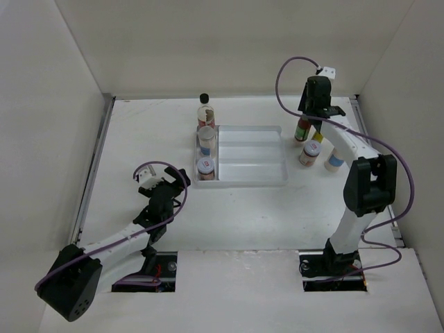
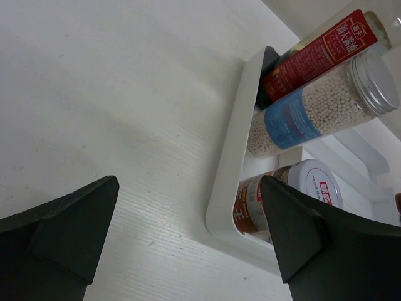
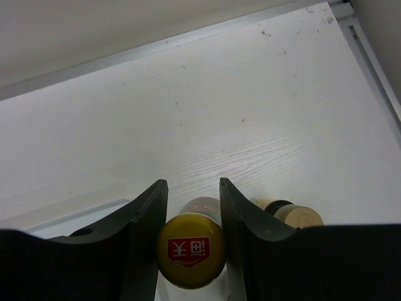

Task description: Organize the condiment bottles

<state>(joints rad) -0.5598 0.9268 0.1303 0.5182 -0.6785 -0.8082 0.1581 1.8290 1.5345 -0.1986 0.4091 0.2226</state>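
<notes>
Sorting | three bottles (image 1: 206, 141) in tray (image 1: 253, 163) | four more (image 1: 309, 154) on table (image 1: 139, 139) | right jaws clamp yellow-capped bottle (image 3: 191, 249) | left jaws open, empty

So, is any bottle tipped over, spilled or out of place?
Nothing stands out. Three bottles stand in the tray's left compartment; the other bottles stand upright to its right, the right gripper around a yellow-capped one.
</notes>
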